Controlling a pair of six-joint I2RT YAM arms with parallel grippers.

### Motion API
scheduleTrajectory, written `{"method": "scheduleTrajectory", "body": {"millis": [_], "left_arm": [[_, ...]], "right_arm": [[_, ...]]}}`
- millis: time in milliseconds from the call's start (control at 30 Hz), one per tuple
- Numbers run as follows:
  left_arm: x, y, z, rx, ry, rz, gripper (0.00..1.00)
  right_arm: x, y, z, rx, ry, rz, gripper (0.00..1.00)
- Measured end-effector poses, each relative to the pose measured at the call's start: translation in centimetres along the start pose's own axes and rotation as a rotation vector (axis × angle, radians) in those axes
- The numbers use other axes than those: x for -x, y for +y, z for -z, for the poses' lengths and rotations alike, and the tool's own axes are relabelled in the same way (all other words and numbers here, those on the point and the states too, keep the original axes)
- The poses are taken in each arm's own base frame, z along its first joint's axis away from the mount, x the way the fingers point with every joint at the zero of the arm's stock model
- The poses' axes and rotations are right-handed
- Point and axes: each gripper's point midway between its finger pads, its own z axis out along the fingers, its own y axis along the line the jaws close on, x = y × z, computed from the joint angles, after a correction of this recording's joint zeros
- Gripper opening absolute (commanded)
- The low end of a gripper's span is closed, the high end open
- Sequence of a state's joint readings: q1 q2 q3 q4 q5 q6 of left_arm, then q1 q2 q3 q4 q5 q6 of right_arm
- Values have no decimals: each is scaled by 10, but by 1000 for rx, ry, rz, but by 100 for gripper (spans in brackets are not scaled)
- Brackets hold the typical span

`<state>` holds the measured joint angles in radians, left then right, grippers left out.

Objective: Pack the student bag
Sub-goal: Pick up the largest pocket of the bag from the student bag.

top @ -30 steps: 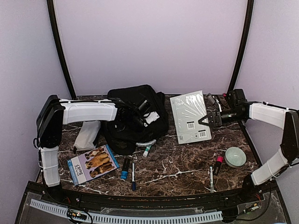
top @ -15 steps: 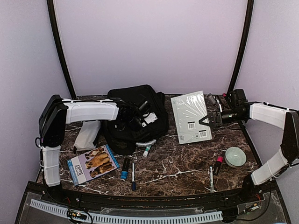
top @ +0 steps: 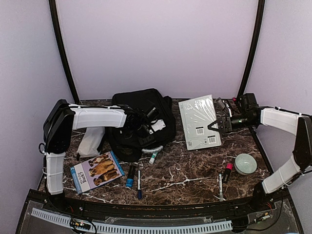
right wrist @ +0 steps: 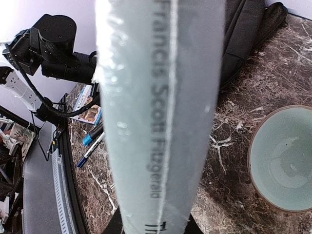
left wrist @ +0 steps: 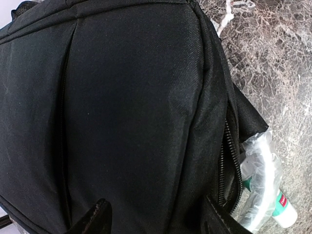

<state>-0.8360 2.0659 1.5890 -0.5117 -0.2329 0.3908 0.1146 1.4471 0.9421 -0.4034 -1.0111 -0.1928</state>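
Student bag: the student bag (top: 141,127) lies flat at the middle rear of the table (top: 185,171). It is a large, soft, roughly rectangular black pack, slumped and creased.
Bag fabric: in the left wrist view the student bag (left wrist: 131,112) is a fine matt weave with stitched seams. A toothed zip runs down its right side.
Left gripper: the left gripper (top: 146,123) hangs over the top of the bag. Its two dark fingers (left wrist: 97,215) stand well apart above the cloth, with nothing pinched between them.
Right gripper: the right gripper (top: 213,125) is to the right of the bag and is clamped on the right edge of the book (top: 198,122).
Book: it is a thin pale grey rectangle in glossy clear wrap with a barcode label, and it sits just right of the bag. Its spine (right wrist: 161,112) carries printed author lettering. I cannot tell whether its lower edge rests on the table.
Tube: a white tube (left wrist: 280,207) with a green band, partly under a crinkled clear plastic packet, lies against the bag's zip side.
Bowl: a round, glazed, pale green bowl (top: 245,164) sits far to the right of the bag and nearer the arm bases.
Picture book: a flat, glossy picture book (top: 96,171) with dogs on its cover lies near-left of the bag.
Pens: a blue marker (top: 130,176) and a slim pen (top: 139,183) lie side by side just in front of the bag.
Table: the top is polished brown marble with white veins.
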Motion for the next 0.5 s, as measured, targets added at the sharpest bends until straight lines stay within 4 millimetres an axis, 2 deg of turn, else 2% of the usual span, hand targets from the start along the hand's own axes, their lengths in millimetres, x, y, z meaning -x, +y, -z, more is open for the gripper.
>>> {"method": "scheduleTrajectory", "body": {"millis": [167, 267, 333, 367, 400, 500], "left_arm": [[-2, 1, -8, 17, 13, -19, 68], [-4, 2, -16, 37, 30, -28, 60], [-5, 4, -19, 50, 34, -33, 50], [-5, 5, -19, 53, 34, -33, 34], [-4, 6, -18, 58, 33, -34, 23], [5, 14, -13, 83, 17, -25, 9]], "right_arm": [[1, -1, 0, -4, -2, -4, 0], [1, -1, 0, -8, -2, -5, 0], [0, -3, 0, -14, 0, -5, 0], [0, -3, 0, -16, 0, -5, 0], [0, -3, 0, -17, 0, -5, 0], [0, -6, 1, -42, 4, -2, 0]]}}
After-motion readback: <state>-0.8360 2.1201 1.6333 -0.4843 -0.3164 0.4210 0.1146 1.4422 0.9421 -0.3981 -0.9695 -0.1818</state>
